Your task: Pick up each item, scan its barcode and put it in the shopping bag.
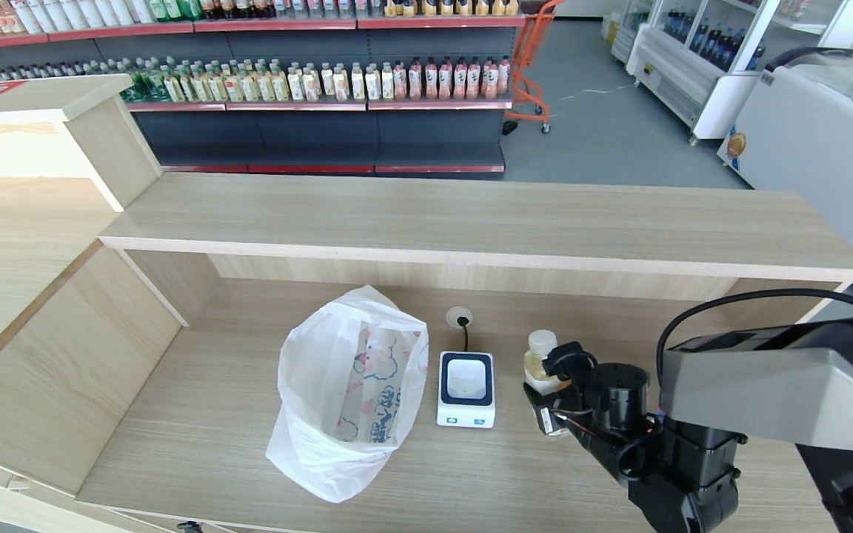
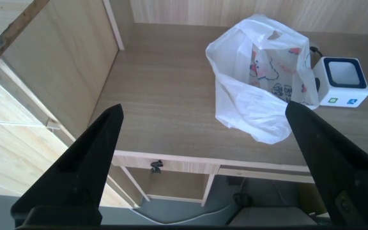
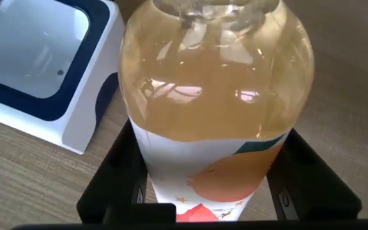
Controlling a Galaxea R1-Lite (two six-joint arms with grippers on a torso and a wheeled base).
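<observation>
while right tool (image 1: 554, 390) clamps juice bottle (image 1: 540, 349), bag (image 1: 319, 451) shows only its own print, left tool (image 2: 204, 110) apart

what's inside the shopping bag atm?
Only the bag's own cartoon print shows inside the shopping bag, seen through its open mouth. Crumpled plastic covers the bag's bottom, so anything lying there can't be seen.
</observation>
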